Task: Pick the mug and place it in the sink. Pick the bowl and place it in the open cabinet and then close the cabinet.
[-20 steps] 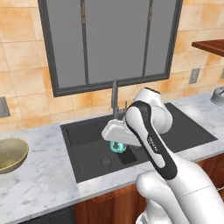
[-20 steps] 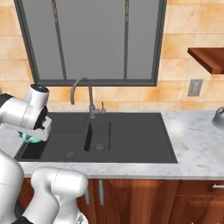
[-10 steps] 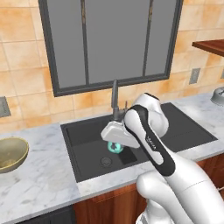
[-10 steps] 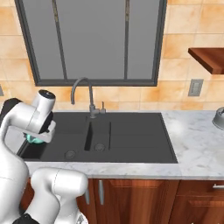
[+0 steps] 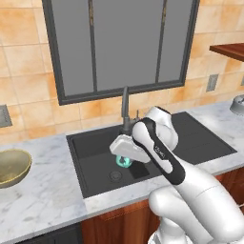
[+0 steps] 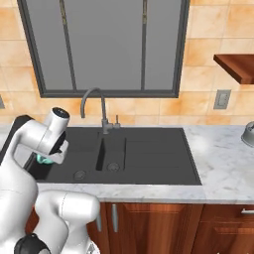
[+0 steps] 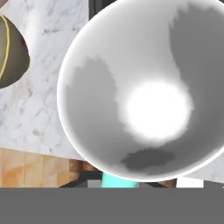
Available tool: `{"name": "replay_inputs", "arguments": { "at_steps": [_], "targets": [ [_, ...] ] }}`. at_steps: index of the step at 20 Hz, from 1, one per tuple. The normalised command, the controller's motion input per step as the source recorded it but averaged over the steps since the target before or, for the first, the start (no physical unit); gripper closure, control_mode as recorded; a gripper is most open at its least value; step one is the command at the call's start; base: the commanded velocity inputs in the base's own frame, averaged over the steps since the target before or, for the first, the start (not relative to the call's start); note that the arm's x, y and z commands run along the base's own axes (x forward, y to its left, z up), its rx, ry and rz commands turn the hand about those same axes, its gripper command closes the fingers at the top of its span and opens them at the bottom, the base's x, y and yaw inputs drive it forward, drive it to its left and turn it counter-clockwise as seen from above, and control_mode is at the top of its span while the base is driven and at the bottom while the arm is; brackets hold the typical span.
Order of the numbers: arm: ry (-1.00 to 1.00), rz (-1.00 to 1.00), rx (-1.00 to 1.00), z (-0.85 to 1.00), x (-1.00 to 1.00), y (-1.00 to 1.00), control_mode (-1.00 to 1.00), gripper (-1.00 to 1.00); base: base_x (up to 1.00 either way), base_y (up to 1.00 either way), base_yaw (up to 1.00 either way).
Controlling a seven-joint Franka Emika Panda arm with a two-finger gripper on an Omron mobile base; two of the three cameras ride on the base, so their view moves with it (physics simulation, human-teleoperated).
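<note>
Teal mug [image 5: 123, 161] held in the hand [image 5: 125, 157], low over the left basin of the black sink [image 5: 90, 152]. Hand closed tight on the mug; only a sliver of teal shows below the white wrist in the left base view, and a small teal patch [image 6: 44, 159] beside the arm in the right base view. Whether the mug touches the basin floor: cannot tell.

Hand view looks straight into the mug: pale grey-white inside, bright spot at the bottom, teal wall [image 7: 119, 180] showing at the lower edge.

Olive-tan bowl [image 5: 12, 167] sits on the white marble counter [image 5: 43, 200], well left of the sink, upright, apart from everything else. Its dark side and yellow rim [image 7: 11, 52] show at the left edge of the hand view.

Grey gooseneck faucet [image 6: 94, 106] stands behind the sink, under the window [image 6: 104, 44]. Reddish-brown shelf [image 6: 237, 67] high on the right wall. Grey metal rounded object [image 6: 248, 135] on the counter at far right.
</note>
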Motion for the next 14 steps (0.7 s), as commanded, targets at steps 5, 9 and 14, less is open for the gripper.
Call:
{"name": "replay_inputs", "arguments": {
  "at_steps": [5, 9, 14],
  "targets": [
    [0.0, 0.0, 0.0, -0.18, 0.33, 0.0, -1.0, 1.0, 0.0, 0.0, 0.0],
    [0.0, 0.0, 0.0, -0.29, 0.36, 0.05, -1.0, 1.0, 0.0, 0.0, 0.0],
    [0.0, 0.0, 0.0, -0.38, 0.34, 0.14, -1.0, 1.0, 0.0, 0.0, 0.0]
  ]
}}
